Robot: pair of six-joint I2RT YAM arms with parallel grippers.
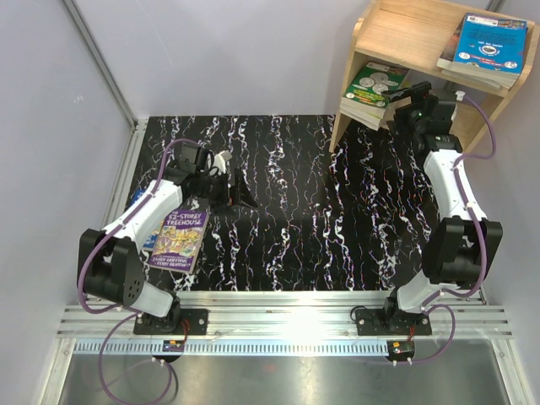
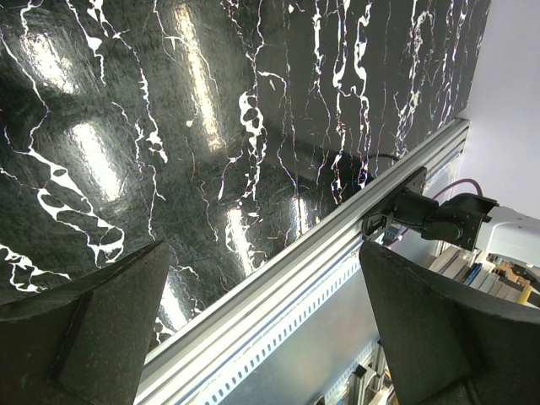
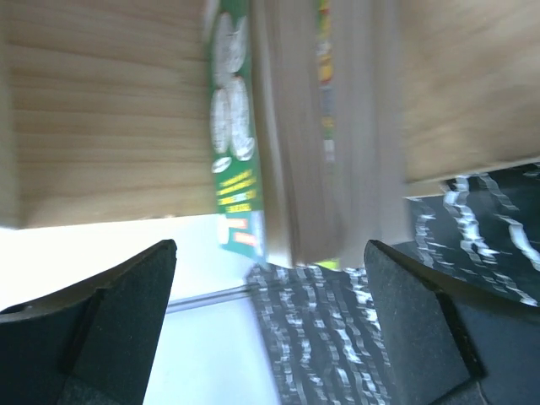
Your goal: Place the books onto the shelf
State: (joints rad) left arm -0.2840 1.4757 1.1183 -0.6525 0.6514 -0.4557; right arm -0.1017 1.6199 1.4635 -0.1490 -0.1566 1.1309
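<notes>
Because the shelf [image 1: 405, 34] is the biggest thing your right arm [image 1: 456, 194] can reach, and it looks light, treat it as the main hazard. It stands at the far right corner of the worktop [image 1: 278, 211]. A careless pull-back or sideways swing of that arm could knock a side panel and shove or rock the whole unit. The blue books [image 1: 494, 40] lying flat on the top tier, close to its right end, would probably slide off if that happened.

Next comes the green-covered stack [image 3: 236, 152] on the lower tier. The right jaws stand apart just in front of it, grasping nothing, with the stack's end facing the gap between them. It lies tilted and seems to jut past the front of the board, so a brush from either finger on the way out could drag it down onto the worktop. Back straight out before you turn.

Your left arm [image 1: 143, 215] lies over part of the purple Treehouse book [image 1: 179, 240], which rests flat at the near left. The left jaws are released and empty, hanging over bare marble beyond that book. Reaching back for it is awkward: the forearm could scrape the cover and push the book toward the left edge. A thin, flat paperback may also slip from the fingertips if you pinch only its rim.
</notes>
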